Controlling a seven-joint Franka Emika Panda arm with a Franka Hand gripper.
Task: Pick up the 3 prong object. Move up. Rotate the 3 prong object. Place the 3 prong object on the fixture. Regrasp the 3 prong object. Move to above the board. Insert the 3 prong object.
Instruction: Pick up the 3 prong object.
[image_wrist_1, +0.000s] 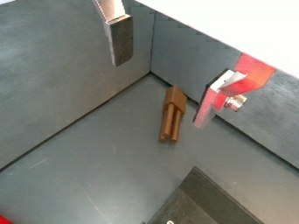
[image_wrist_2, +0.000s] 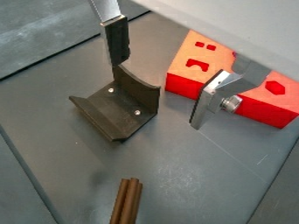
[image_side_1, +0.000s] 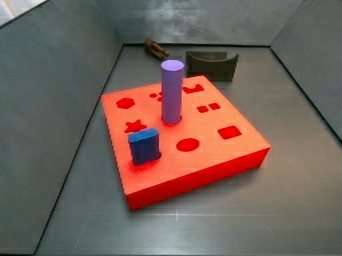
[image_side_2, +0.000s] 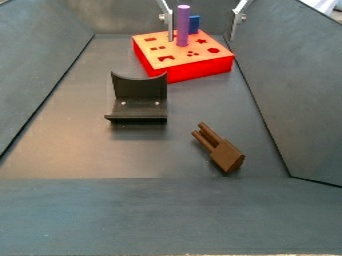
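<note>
The 3 prong object (image_wrist_1: 173, 114) is a small brown piece lying flat on the grey floor, also seen in a side view (image_side_2: 217, 146) and at the far wall (image_side_1: 155, 48). My gripper (image_wrist_1: 170, 70) hangs open well above it, with nothing between the fingers (image_wrist_1: 121, 39). The dark fixture (image_wrist_2: 117, 109) with its curved notch stands below the gripper (image_wrist_2: 163, 70), and in a side view the fixture (image_side_2: 136, 98) is left of the brown piece. The red board (image_side_1: 201, 150) with cut-out holes lies beyond the fixture (image_side_2: 201, 62). Only the fingertips (image_side_2: 241, 7) show at the upper edge of that side view.
A purple cylinder (image_side_1: 173, 92) and a blue block (image_side_1: 144, 146) stand upright in the board's holes. Grey walls close in the floor on all sides; the 3 prong object lies near one wall (image_wrist_1: 198, 61).
</note>
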